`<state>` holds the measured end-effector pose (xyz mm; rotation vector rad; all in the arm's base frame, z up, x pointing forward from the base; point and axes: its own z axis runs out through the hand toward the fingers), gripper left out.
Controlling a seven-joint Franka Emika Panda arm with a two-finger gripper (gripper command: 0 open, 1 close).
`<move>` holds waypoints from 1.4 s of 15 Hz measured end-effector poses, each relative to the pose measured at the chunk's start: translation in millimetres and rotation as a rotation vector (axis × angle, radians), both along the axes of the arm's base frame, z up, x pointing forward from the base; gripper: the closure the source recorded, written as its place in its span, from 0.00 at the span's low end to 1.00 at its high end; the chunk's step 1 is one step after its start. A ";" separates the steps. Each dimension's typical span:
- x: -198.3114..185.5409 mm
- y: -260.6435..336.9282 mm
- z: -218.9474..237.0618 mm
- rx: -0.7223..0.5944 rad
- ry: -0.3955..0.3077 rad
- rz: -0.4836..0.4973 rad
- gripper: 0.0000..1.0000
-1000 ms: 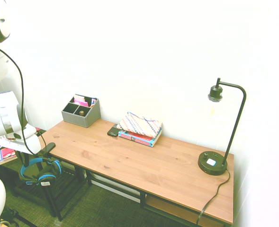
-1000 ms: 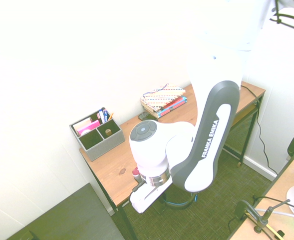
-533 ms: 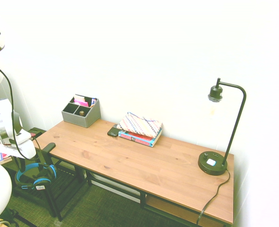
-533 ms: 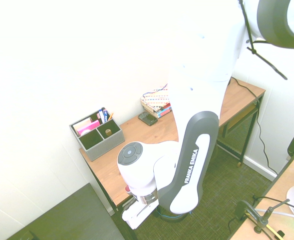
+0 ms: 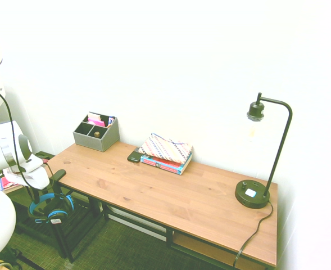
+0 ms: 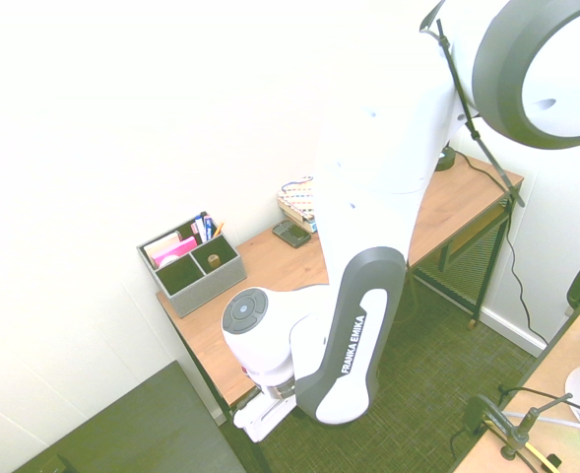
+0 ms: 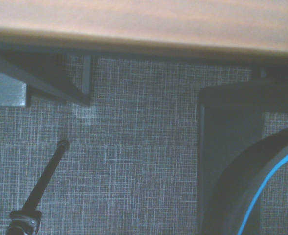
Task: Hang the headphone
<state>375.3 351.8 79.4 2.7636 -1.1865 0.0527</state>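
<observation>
The headphone (image 5: 50, 207), blue headband with black-and-blue cups and a small white tag, hangs in the air just off the left end of the wooden desk (image 5: 154, 185), below the desktop's level. My gripper (image 5: 37, 192) points down over its headband and is shut on it. A short black peg (image 5: 57, 175) sticks out from the desk's left end, just above and right of the headband. In the wrist view the headphone's dark curved band with a blue line (image 7: 261, 196) fills the lower right, under the desk's edge (image 7: 134, 19). The arm hides the headphone in the second exterior view.
On the desk stand a grey organizer (image 5: 96, 133), a black phone (image 5: 134, 156), a patterned pouch on books (image 5: 166, 153) and a black lamp (image 5: 261, 163). A dark metal frame (image 5: 69, 230) stands on the carpet under the desk's left end.
The arm swung left and down with the headphone, then brought it back right toward the desk's end. The headphone now hangs slightly lower than a second ago.
</observation>
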 end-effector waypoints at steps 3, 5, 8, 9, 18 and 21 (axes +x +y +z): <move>0.7 -3.3 -7.0 -0.008 0.008 -0.012 0.00; 1.8 -1.6 -6.2 -0.006 0.007 -0.013 0.00; 1.9 -2.4 -7.4 -0.008 0.010 -0.017 0.00; 2.8 -3.1 -7.3 -0.008 0.010 -0.021 0.00; 53.4 -53.4 170.1 0.126 0.014 0.129 0.00; 79.9 -130.2 255.4 0.173 0.025 0.146 0.00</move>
